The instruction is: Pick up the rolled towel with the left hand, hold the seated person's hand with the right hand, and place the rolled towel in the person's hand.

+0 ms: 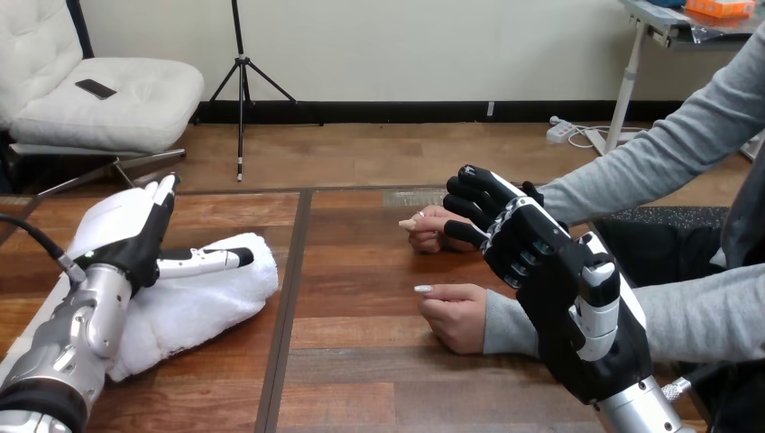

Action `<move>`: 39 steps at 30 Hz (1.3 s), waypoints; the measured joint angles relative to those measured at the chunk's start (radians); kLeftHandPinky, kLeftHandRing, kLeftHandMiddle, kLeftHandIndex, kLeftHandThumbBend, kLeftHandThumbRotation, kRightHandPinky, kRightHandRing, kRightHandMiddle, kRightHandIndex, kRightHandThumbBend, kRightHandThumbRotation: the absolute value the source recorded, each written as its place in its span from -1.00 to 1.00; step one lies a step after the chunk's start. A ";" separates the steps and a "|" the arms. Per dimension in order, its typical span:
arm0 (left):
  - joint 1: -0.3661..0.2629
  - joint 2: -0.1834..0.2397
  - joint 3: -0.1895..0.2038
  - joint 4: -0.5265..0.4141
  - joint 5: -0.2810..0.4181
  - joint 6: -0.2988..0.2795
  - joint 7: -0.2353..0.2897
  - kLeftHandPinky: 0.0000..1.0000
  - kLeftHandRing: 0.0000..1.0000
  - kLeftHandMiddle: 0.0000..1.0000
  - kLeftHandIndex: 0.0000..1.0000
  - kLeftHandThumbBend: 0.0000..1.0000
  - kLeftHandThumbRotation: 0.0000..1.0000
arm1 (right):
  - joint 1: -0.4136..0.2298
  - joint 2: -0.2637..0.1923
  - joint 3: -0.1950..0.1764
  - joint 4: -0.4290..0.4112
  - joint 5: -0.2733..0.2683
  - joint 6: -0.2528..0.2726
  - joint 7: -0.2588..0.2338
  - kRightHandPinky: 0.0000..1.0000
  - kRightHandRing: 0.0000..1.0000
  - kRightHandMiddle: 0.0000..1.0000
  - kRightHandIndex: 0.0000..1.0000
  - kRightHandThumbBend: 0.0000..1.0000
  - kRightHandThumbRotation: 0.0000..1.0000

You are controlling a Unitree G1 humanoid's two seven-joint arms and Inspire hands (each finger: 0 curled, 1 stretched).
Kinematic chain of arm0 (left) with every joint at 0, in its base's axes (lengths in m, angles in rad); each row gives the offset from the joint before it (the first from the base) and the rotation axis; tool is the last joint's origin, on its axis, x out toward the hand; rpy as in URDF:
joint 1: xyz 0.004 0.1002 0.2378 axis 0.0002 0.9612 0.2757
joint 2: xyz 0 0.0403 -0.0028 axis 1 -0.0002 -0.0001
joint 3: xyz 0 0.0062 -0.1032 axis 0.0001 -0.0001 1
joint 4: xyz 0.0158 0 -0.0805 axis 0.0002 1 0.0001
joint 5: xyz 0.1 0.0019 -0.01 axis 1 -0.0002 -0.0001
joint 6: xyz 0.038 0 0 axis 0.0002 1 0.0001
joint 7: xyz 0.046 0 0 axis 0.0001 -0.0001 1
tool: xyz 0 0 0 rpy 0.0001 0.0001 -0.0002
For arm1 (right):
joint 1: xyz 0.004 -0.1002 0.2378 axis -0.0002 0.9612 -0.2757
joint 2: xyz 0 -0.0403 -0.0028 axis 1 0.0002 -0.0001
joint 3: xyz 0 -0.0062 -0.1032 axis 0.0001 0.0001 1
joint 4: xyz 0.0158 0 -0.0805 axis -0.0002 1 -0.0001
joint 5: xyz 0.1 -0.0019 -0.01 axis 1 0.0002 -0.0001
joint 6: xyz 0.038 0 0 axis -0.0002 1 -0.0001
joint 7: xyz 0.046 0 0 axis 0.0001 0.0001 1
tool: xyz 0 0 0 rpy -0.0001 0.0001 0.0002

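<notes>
Towel (194,302) lies under spread left hand (126,230); right hand (532,257), loose-fingered, empty, beside person's hands (456,316).

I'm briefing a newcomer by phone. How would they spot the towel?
Start at the left side of the wooden table. There, at the left robot hand, lies the rolled towel. It is the only soft, fluffy white thing on the wood.

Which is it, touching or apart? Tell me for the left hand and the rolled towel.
Cannot tell. In the head view the left hand stretches its thumb across the rolled towel, but no contact or gap shows plainly.
</notes>
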 measured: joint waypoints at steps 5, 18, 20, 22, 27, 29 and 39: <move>-0.003 0.000 -0.009 0.015 0.000 0.009 0.000 1.00 1.00 1.00 1.00 1.00 0.49 | 0.000 0.000 0.000 0.000 0.000 0.000 -0.002 0.75 0.81 0.80 0.75 1.00 1.00; -0.012 0.000 -0.044 0.053 0.005 0.038 -0.010 1.00 1.00 1.00 1.00 1.00 0.55 | 0.000 0.000 0.000 0.000 0.000 0.000 -0.012 0.74 0.81 0.80 0.75 1.00 1.00; -0.014 0.000 -0.047 0.057 0.005 0.039 -0.014 1.00 1.00 1.00 1.00 1.00 0.55 | 0.000 0.000 0.000 0.000 0.000 0.000 -0.015 0.73 0.81 0.81 0.76 1.00 1.00; -0.015 -0.001 -0.050 0.059 0.005 0.039 -0.019 1.00 1.00 1.00 1.00 1.00 0.55 | 0.000 0.000 0.000 -0.001 0.000 0.000 -0.016 0.73 0.82 0.81 0.76 1.00 1.00; -0.019 -0.002 -0.052 0.063 0.004 0.039 -0.025 1.00 1.00 1.00 1.00 1.00 0.55 | 0.000 0.000 0.000 -0.001 0.000 0.000 -0.017 0.73 0.83 0.82 0.77 1.00 1.00; -0.022 -0.002 -0.053 0.065 0.003 0.039 -0.028 1.00 1.00 1.00 1.00 1.00 0.54 | 0.000 0.000 0.000 -0.001 0.000 0.000 -0.017 0.74 0.83 0.83 0.77 1.00 1.00; -0.033 -0.002 -0.056 0.066 -0.001 0.036 -0.061 1.00 1.00 1.00 1.00 1.00 0.58 | 0.000 -0.001 0.000 -0.001 0.000 0.000 -0.018 0.74 0.84 0.84 0.78 1.00 1.00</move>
